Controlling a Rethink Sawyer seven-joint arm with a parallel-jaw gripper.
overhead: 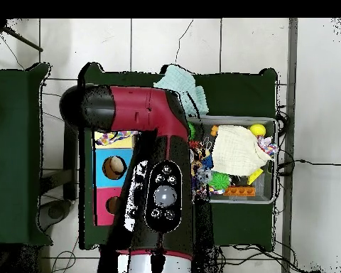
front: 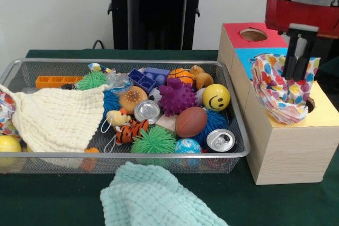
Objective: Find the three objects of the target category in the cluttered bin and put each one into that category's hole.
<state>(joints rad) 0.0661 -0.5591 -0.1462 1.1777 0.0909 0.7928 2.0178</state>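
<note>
My gripper (front: pixel 296 73) hangs over the yellow end of the wooden sorting box (front: pixel 288 146), shut, its fingertips at a polka-dot cloth (front: pixel 278 91). The cloth stands bunched behind and below the fingertips; its lower folds spill over the box top beside a dark hole (front: pixel 310 106). A cream muslin cloth (front: pixel 58 116) lies spread in the left of the wire bin (front: pixel 132 154). A mint green cloth (front: pixel 153 200) lies on the table in front of the bin. In the overhead view the arm (overhead: pixel 155 163) covers the gripper; the polka-dot cloth (overhead: pixel 115 137) peeks out beside it.
The box also has a red section with a hole (front: pixel 253 34) and a blue section (front: pixel 254 55). The bin holds balls, two tin cans (front: pixel 221 140), a toy tiger (front: pixel 130 130), spiky toys and an orange block (front: pixel 55 81). A patterned cloth (front: pixel 5 110) shows at the bin's left edge.
</note>
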